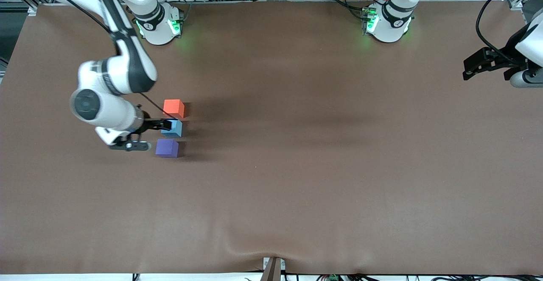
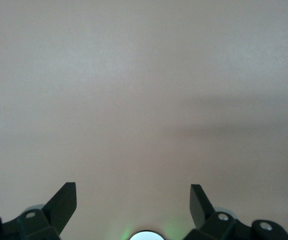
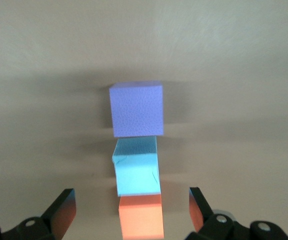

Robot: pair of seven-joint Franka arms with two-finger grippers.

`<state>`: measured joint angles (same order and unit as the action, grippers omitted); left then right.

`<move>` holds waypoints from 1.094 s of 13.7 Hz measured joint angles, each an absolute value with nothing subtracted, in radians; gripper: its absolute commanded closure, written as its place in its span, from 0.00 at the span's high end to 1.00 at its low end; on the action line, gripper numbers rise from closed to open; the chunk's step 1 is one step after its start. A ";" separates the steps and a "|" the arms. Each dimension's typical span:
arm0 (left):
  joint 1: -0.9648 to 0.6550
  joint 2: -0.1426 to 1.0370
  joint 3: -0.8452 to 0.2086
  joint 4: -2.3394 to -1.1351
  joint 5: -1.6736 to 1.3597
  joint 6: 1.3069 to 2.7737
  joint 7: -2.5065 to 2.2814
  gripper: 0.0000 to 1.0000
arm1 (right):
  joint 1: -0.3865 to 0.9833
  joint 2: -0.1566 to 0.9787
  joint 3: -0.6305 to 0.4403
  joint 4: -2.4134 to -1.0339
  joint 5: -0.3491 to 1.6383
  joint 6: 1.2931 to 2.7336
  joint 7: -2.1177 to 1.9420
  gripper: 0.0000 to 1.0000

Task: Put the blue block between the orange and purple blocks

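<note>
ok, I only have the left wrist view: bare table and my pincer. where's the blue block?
Observer: The blue block sits on the table toward the right arm's end, between the orange block and the purple block, all three in one close row.
Operator: Right pincer holding it?
Observer: No. The right pincer is open over that row and grips nothing.
Operator: Where's my arm from the front?
Observer: The left pincer hangs open over the table at the left arm's end, waiting, well away from the blocks.
</note>
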<state>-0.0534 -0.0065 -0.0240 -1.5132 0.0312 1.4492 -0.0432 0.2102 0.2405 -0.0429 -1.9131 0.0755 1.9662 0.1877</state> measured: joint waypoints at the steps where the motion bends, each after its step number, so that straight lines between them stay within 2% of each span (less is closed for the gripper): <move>1: -0.053 -0.005 -0.024 -1.515 0.031 1.449 -0.043 1.00 | 0.194 0.234 -0.044 -1.845 0.076 1.897 0.187 1.00; 4: -0.054 0.007 -0.025 -1.516 0.031 1.449 -0.043 1.00 | 0.120 0.219 -0.047 -1.695 0.076 1.805 0.088 1.00; 9: -0.054 0.009 -0.025 -1.516 0.031 1.449 -0.043 1.00 | -0.041 0.180 -0.052 -1.637 0.094 1.731 -0.175 1.00; 15: -0.054 0.009 -0.025 -1.515 0.031 1.449 -0.043 1.00 | -0.049 0.169 -0.047 -1.399 0.086 1.529 -0.151 1.00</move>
<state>-0.0539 0.0088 -0.0253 -1.5151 0.0312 1.4492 -0.0432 -0.0487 0.1690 -0.0470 -1.3988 0.0856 1.5286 -0.1510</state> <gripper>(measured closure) 0.000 0.000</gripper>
